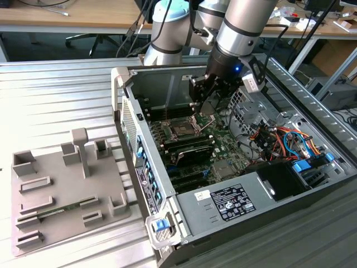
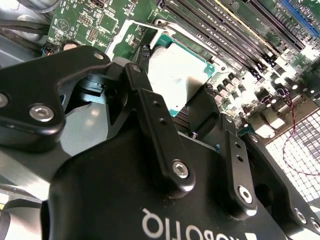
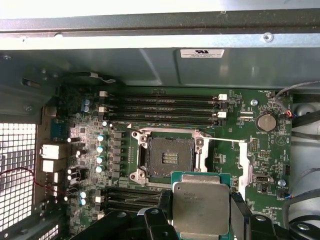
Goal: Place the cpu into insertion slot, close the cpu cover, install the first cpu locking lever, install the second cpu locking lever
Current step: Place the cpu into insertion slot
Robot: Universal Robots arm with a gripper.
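Open case [image 1: 162,84] holds motherboard [image 3: 265,145]; its socket [image 3: 169,157] sits empty, uncovered. Gripper [image 3: 201,202] clamps cpu [image 3: 200,212] by two edges, near socket, case walls well apart.

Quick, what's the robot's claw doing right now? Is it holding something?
Gripper: part open, holding the cpu by its edges.

Silver-grey cpu [image 3: 201,207], green mobo [image 3: 226,146].

ribbed table [image 1: 56,95] holds case [image 1: 164,84], grey fixture [image 1: 56,192]
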